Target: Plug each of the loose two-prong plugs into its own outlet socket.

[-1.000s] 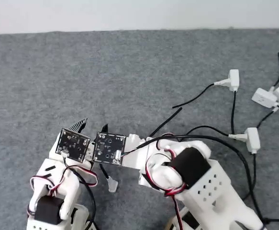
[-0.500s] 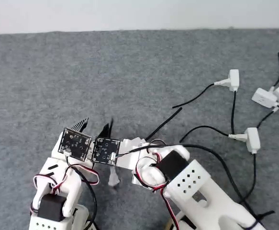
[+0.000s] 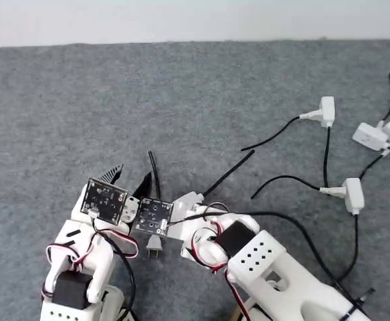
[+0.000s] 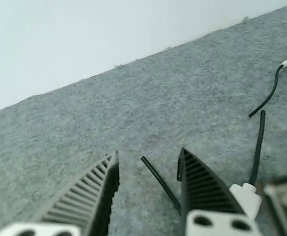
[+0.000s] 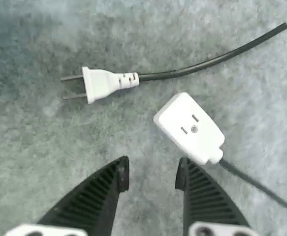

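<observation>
My right claw (image 5: 152, 172) hangs spread and empty just short of the loose plug (image 5: 101, 83), which lies flat on the tabletop (image 5: 30, 147) with its long axis parallel to my fingertip gap (prongs pointing away from the neighbouring outlet socket (image 5: 190, 128)).

High view: fixed overhead, looking down on the table (image 3: 181, 100) from well off.
Left wrist view: low, facing the wall (image 4: 84, 39) across the table, past own tool (image 4: 149, 153).
Right wrist view: close, straight down.
Shared: plug (image 3: 153, 246) at the near edge — high and right wrist views.
</observation>
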`<action>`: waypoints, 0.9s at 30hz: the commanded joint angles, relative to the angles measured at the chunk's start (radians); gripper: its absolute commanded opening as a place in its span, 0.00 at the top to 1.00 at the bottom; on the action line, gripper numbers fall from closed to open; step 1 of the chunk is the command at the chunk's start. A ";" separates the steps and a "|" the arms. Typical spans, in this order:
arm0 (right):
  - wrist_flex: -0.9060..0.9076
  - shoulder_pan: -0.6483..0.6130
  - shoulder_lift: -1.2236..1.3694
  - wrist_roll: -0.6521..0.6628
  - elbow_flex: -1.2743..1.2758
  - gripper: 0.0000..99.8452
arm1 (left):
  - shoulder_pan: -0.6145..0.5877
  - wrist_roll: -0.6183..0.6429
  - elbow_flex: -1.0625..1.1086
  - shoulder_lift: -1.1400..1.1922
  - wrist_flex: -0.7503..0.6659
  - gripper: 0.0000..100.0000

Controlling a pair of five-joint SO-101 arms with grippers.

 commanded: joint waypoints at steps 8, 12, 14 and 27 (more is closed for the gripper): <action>-0.136 0.007 0.180 -0.008 -0.035 0.83 | -0.172 -0.026 0.073 -0.003 -0.203 0.80; -0.139 0.001 0.380 -0.008 -0.143 0.83 | -0.235 -0.021 0.088 -0.005 -0.227 0.80; -0.139 0.001 0.470 -0.011 -0.201 0.83 | -0.275 -0.017 0.087 -0.008 -0.227 0.80; -0.102 -0.177 0.622 -0.123 -0.348 0.83 | -0.568 0.084 -0.007 -0.009 -0.221 0.80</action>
